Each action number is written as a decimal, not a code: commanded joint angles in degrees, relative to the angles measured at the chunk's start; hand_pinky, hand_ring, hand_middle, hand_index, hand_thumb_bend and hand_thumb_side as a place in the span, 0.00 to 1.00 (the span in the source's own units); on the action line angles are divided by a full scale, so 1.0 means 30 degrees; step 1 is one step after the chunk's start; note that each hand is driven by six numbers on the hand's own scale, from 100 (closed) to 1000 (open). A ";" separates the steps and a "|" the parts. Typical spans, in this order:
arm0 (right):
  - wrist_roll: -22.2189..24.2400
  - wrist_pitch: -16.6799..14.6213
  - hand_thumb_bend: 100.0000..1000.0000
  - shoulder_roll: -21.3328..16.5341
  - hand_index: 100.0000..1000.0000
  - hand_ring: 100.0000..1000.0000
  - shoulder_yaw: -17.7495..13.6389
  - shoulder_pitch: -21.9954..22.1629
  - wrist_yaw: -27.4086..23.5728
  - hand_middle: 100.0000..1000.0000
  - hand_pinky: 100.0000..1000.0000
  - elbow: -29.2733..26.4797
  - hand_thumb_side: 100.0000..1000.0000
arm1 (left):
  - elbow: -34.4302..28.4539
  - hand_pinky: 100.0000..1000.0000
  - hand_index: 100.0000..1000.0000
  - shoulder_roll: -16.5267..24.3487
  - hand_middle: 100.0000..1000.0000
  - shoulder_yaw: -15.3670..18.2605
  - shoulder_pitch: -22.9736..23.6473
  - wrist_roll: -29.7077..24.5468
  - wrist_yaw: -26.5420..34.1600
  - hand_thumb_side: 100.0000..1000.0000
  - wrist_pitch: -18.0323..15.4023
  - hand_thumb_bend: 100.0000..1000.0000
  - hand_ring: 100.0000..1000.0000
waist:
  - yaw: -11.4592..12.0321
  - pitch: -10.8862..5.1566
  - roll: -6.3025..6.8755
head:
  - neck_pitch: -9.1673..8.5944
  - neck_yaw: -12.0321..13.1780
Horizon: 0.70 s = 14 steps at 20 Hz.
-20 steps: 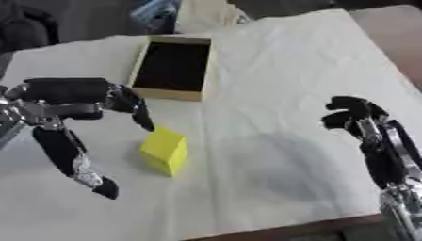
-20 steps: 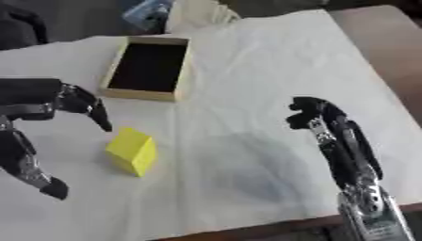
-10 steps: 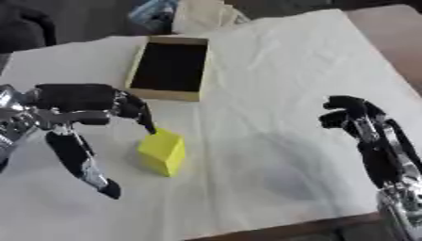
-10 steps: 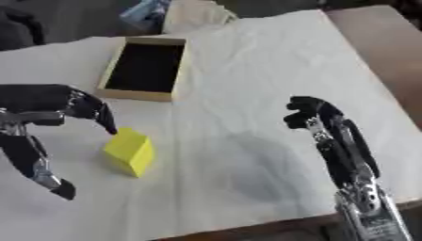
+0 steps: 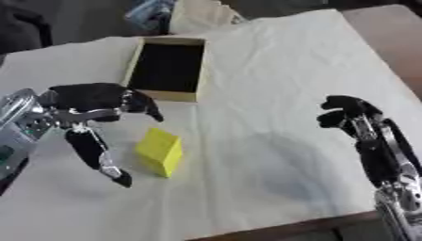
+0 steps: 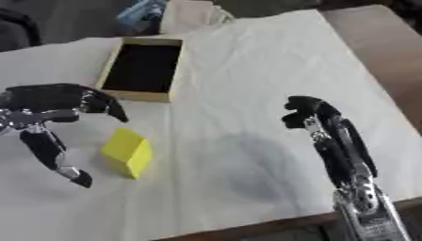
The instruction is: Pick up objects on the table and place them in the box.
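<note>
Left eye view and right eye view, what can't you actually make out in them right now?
- Box: its inside is black, so any contents can't be seen.
- Right hand: its palm side faces away; fingertips curl out of sight.
- Items beyond the table's far edge: cut off by the top edge, blurred.

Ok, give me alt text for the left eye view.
The left hand spreads open around a yellow block on the white-covered table, not yet gripping it. An open box lies beyond; the right hand idles at right.
</note>
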 commanded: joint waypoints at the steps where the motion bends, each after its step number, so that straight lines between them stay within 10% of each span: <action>1: 0.0031 -0.0029 0.21 -0.0159 0.74 0.60 -0.0053 -0.0104 0.0027 0.63 0.62 -0.0310 0.81 | 0.0468 0.85 0.85 -0.0026 0.74 0.0168 -0.0492 0.0078 -0.0371 0.39 -0.0341 0.77 0.76 | -0.0013 -0.0331 -0.0095 | -0.0171 -0.0041; 14: 0.0123 -0.0030 0.21 -0.0094 0.74 0.60 0.0031 -0.0093 0.0002 0.63 0.62 -0.0341 0.81 | 0.2013 0.83 0.84 -0.1266 0.72 0.0176 -0.0933 0.0554 -0.1154 0.37 -0.0848 0.74 0.74 | -0.0077 -0.0273 -0.0263 | -0.0186 0.0034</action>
